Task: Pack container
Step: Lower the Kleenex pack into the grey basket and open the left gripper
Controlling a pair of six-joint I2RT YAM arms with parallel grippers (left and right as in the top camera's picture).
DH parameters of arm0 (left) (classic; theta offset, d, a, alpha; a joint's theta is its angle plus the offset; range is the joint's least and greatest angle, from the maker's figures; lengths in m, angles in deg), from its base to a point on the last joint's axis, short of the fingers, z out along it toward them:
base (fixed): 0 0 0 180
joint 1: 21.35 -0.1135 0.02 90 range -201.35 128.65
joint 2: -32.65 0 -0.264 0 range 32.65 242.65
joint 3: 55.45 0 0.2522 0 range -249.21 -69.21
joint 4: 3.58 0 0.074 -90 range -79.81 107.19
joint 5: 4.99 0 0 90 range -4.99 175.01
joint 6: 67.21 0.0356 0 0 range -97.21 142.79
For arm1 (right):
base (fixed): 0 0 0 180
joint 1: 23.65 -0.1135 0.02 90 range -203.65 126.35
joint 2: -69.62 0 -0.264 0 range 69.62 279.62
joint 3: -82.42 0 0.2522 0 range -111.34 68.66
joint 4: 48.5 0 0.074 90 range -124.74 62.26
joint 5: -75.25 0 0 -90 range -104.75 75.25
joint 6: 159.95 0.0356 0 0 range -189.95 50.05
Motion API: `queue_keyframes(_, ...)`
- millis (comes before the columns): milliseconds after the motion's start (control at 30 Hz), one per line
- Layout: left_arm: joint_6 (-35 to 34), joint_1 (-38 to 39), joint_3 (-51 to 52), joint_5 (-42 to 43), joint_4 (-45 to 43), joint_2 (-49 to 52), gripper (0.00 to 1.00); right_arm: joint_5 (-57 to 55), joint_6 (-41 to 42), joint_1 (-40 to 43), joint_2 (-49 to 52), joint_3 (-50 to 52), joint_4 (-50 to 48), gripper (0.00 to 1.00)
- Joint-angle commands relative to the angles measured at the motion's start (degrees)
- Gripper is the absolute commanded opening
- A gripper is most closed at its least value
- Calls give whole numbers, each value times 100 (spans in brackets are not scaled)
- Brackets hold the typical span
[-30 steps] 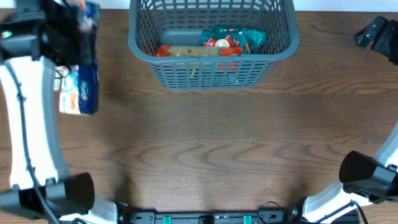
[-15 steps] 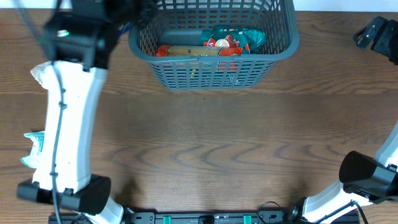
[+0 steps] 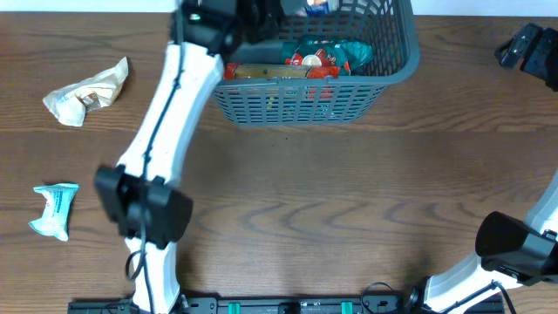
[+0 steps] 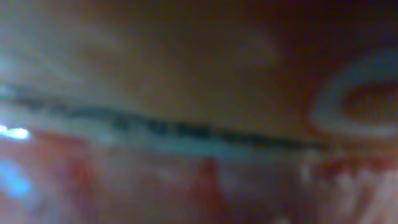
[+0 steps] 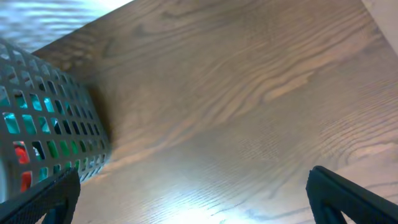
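Note:
The dark grey lattice basket [image 3: 296, 78] stands at the table's far middle. It holds a teal and red snack packet [image 3: 318, 55] and a long brown packet [image 3: 261, 71]. My left gripper [image 3: 292, 10] reaches over the basket's back left, at the frame's top edge. It appears shut on a blue snack packet [image 3: 320, 4], of which only a corner shows. The left wrist view is a close blur of packet colours. My right gripper [image 3: 526, 45] is open and empty at the far right. Its wrist view shows its spread fingertips [image 5: 193, 205] and the basket wall [image 5: 50, 112] at left.
A crumpled cream packet [image 3: 87, 92] lies at the far left of the wooden table [image 3: 349, 201]. A small light blue packet [image 3: 54, 209] lies nearer the front left. The left arm [image 3: 166, 131] slants across the table's left half.
My left arm has swung right from the far left corner to over the basket, carrying the blue packet. This uncovered the two packets on the left. The right arm has not moved.

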State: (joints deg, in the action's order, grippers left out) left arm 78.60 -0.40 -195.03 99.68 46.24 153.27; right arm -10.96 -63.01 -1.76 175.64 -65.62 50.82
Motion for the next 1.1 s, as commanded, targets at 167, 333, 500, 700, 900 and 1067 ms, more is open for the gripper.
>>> queue_keyframes(167,81,66,-116,116,-9,691,6,-59,-83,-17,50,22,85,99)
queue_keyframes(333,-372,-42,-116,74,-13,1010,66,-59,-83,-17,50,22,166,99)
queue_keyframes(500,-557,-131,-116,72,140,1088,73,-59,-83,-17,50,22,170,99)
queue_keyframes(700,-555,-76,-118,68,282,715,99,-59,-85,-17,50,22,201,99)
queue_keyframes(900,-527,273,-120,-798,544,-367,98,-59,-149,-17,50,22,190,99)
queue_keyframes(1067,-651,372,-118,-1263,581,-1338,98,-59,-221,-17,50,22,170,99)
